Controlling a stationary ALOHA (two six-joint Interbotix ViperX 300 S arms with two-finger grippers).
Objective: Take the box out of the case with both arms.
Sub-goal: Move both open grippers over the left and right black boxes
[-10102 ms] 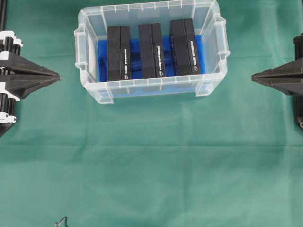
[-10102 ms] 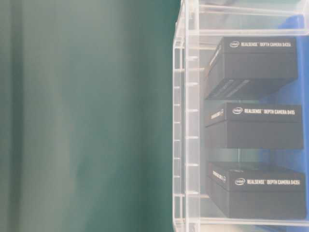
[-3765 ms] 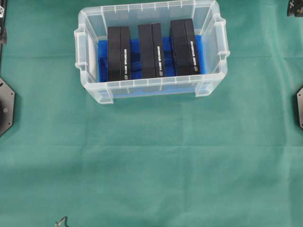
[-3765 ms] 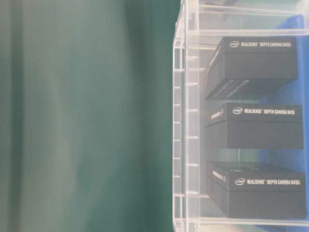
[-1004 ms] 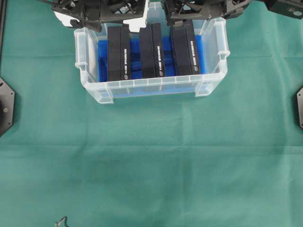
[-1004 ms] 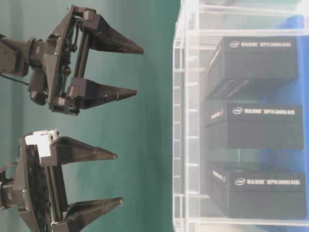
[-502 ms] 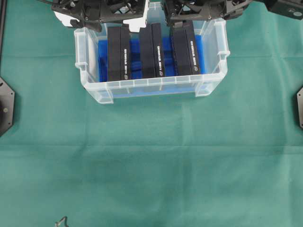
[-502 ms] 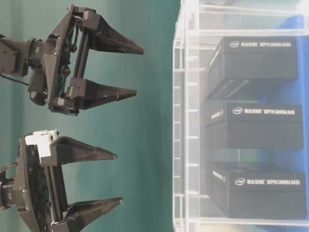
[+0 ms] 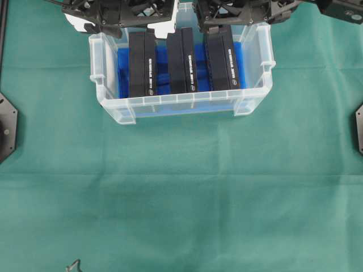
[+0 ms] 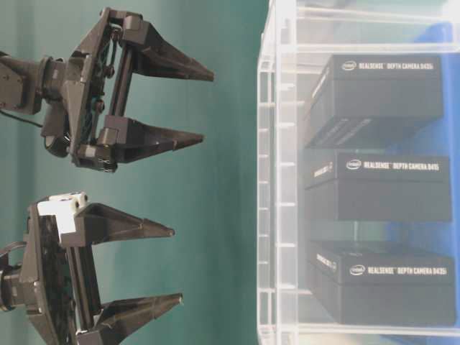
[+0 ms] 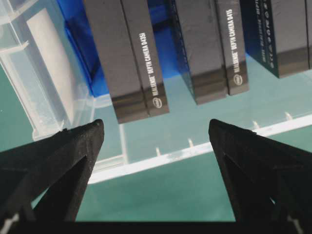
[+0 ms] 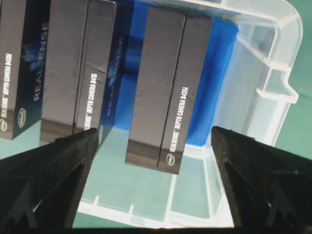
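left gripper [image 10: 177, 264]: jaws wide apart, holding nothing, touching nothing
right gripper [image 10: 208, 106]: jaws wide apart, holding nothing
case [image 9: 108, 96]: below both grippers, 3 boxes [image 9: 142, 64] inside

Black lattice end effector [image 10: 172, 104], pointed fingers; other end effector [image 10: 169, 266] white-capped.

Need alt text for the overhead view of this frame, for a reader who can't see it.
Three black RealSense camera boxes stand side by side in a clear plastic case lined with a blue sheet, on a green cloth. The left gripper and right gripper, both open, hang over the case's far rim at the top edge.
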